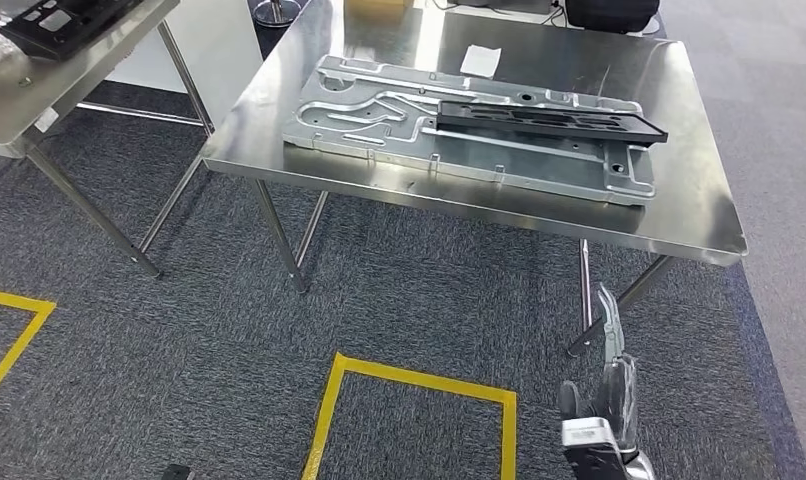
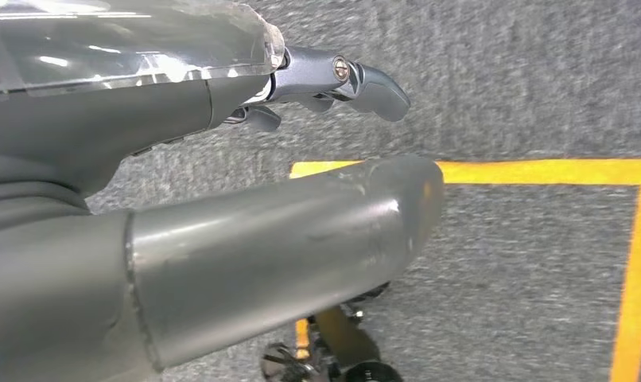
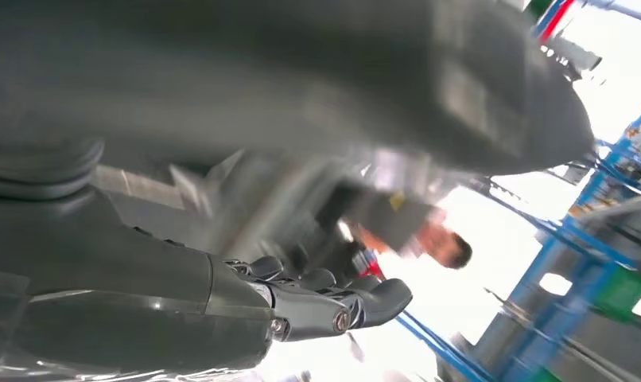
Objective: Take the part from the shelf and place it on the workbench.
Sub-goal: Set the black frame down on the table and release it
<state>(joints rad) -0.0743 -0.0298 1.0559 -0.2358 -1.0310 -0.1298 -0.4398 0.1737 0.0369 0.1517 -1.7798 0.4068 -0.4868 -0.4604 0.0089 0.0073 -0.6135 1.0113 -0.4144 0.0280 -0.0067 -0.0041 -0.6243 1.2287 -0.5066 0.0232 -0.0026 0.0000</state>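
The black part [image 1: 551, 121] lies flat on the metal plate [image 1: 459, 140] on the workbench [image 1: 699, 215], so it won't slide. Both hands hang empty, left hand [image 2: 333, 83] and right hand [image 3: 325, 306] (fingers loosely apart).

The bench [image 1: 679, 215] is cut off along its far side by the head view's top edge, and so is a dark object [image 1: 611, 12] standing there. A second table [image 1: 39, 100] at the left runs out of the picture. The right hand [image 1: 604, 425] is cut by the bottom edge. In the right wrist view, a person [image 3: 429, 235] and blue racking [image 3: 588, 231] are blurred.
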